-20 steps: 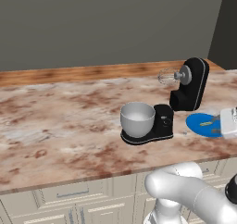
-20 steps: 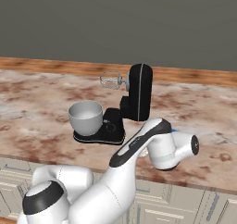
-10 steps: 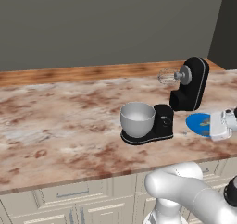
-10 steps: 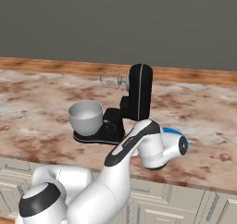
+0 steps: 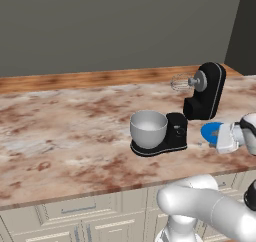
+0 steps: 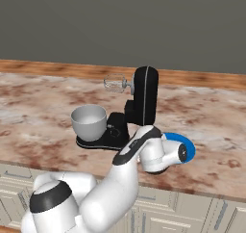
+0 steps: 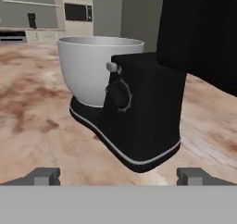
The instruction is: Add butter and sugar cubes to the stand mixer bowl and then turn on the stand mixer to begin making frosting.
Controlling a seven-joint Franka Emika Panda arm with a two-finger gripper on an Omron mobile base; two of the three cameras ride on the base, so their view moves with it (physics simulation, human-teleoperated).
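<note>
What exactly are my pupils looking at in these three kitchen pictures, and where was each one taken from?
These are rendered pictures of a white robot arm on a mobile base, facing a brown marbled stone counter. Two pictures come from cameras riding on the base, behind the arm to its left and right. The third comes from a camera on the arm's hand, looking forward between its jaws.

On the counter stands a glossy black stand mixer with its head tilted back and a silver wire whisk sticking out. A rounded light grey metal bowl sits on the mixer's flat base. A flat blue round plate lies beside the mixer, partly behind the arm.

The gripper is low and close to the mixer's knob. Its jaws stand wide apart and hold nothing.
</note>
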